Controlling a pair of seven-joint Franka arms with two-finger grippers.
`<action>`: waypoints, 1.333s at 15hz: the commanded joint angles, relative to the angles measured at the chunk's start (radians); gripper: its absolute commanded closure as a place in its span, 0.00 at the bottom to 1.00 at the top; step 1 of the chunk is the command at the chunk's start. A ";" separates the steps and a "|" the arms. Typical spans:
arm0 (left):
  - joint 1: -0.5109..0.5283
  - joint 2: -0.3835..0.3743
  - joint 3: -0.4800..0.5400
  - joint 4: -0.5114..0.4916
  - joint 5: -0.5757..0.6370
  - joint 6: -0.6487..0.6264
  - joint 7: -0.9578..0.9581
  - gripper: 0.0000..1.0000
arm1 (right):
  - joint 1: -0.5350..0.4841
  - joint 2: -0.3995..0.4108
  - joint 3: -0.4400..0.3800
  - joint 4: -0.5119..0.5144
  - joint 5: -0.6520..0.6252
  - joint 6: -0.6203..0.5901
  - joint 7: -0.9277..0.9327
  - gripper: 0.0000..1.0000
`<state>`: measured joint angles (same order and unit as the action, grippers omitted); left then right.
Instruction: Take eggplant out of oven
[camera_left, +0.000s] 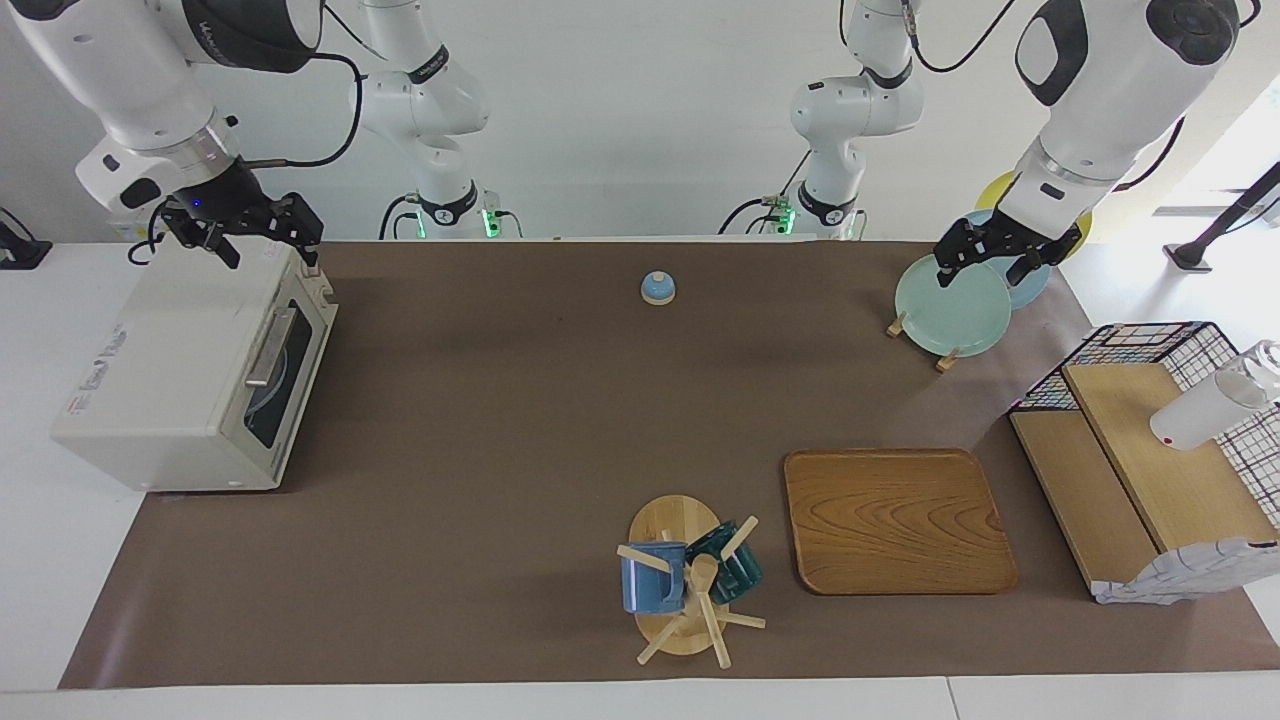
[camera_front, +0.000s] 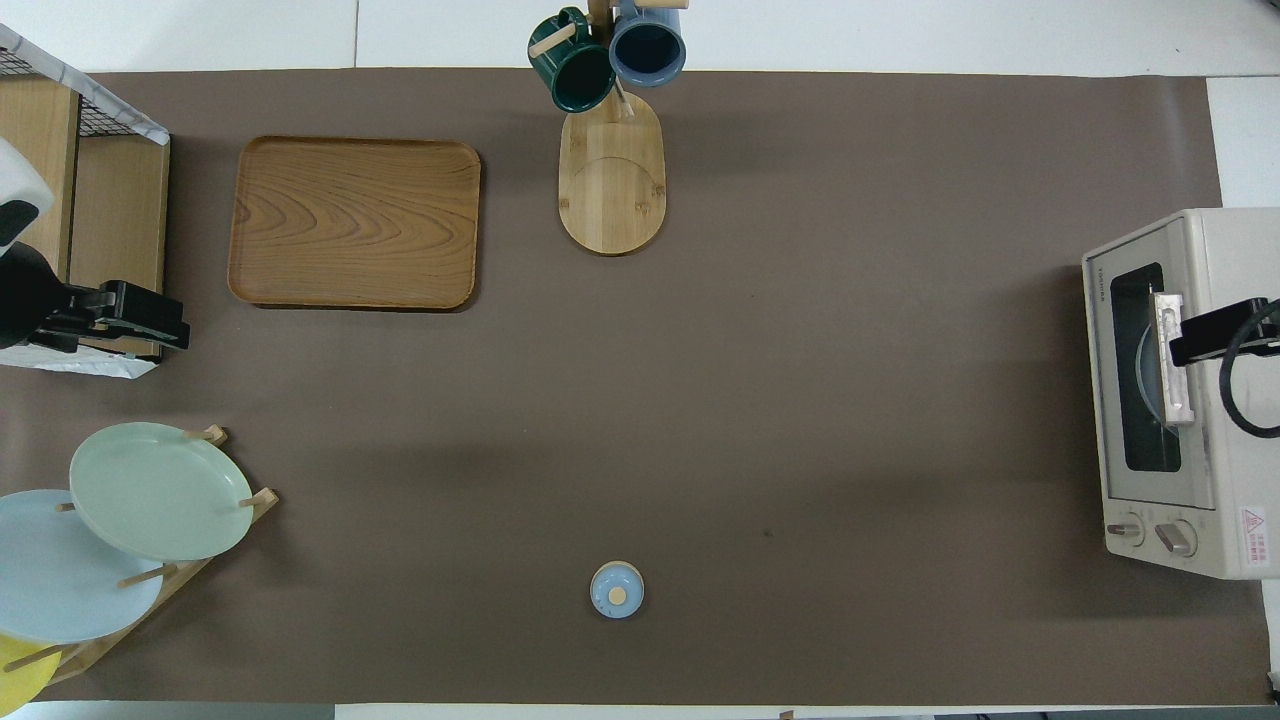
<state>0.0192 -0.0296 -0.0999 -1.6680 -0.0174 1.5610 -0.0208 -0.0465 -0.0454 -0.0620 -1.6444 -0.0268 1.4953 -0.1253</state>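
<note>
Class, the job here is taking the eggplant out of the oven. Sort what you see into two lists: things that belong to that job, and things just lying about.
Belongs to the job:
- oven, door shut; no eggplant in view
- right gripper, over the oven

Just lying about:
- wooden tray
- mug tree with two mugs
- plate rack with plates, left gripper beside it
- small blue lid
- wire shelf

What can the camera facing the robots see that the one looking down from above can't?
Only the facing view shows much of the robots' arms and the bottle on the wire shelf. Only the overhead view shows the oven's knobs and looks down into the mugs. Both show the oven with its door shut, the wooden tray, the plates, and no eggplant.
</note>
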 joint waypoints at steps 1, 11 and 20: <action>0.004 -0.026 0.000 -0.024 0.008 0.002 -0.002 0.00 | -0.009 -0.019 0.008 -0.018 -0.018 0.011 -0.010 0.00; 0.002 -0.026 0.000 -0.024 0.008 0.002 -0.002 0.00 | -0.024 -0.014 -0.001 -0.026 -0.001 0.025 -0.014 0.22; 0.004 -0.026 0.000 -0.024 0.008 0.002 -0.002 0.00 | -0.003 -0.042 0.010 -0.110 -0.024 0.077 0.056 1.00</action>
<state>0.0193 -0.0296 -0.0999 -1.6680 -0.0174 1.5610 -0.0208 -0.0574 -0.0470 -0.0643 -1.6822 -0.0270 1.5196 -0.1091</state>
